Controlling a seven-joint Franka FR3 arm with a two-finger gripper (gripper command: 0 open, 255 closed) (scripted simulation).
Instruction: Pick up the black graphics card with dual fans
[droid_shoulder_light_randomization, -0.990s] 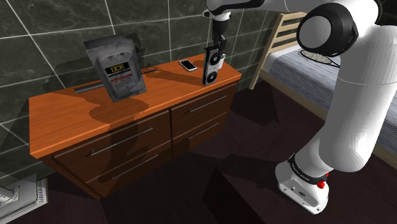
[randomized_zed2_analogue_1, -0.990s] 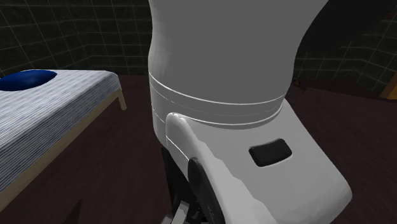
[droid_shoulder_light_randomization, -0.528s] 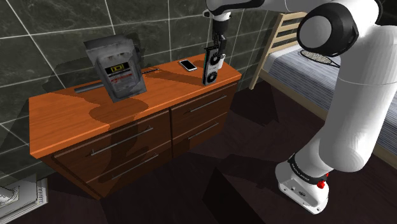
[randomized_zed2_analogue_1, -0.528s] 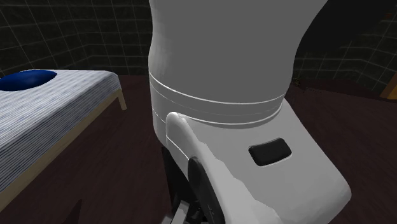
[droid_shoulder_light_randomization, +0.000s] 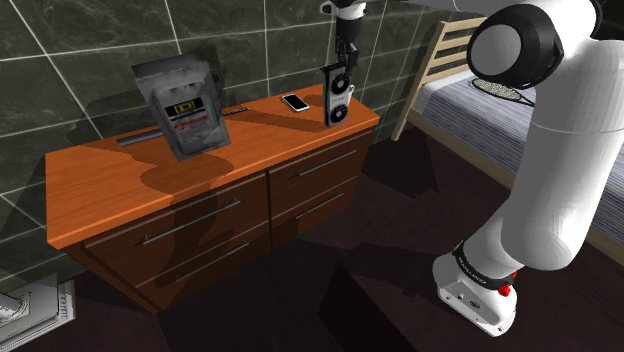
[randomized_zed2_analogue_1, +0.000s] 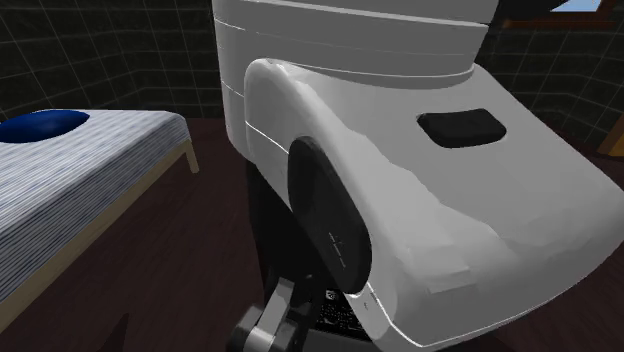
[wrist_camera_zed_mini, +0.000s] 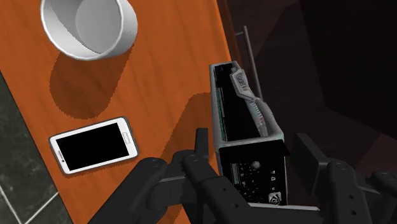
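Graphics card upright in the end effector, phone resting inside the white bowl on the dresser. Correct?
No. The phone lies on the dresser, apart from the bowl, as the wrist view shows. The graphics card is upright in the end effector.

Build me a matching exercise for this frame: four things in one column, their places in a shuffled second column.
Things:
1. graphics card
2. smartphone
3. white bowl
4. blue pillow

Places:
A. on the bed
B. flat on the dresser, screen up
C. between the fingers of the gripper
D. upright on the dresser, empty

Pairs: 1-C, 2-B, 3-D, 4-A.
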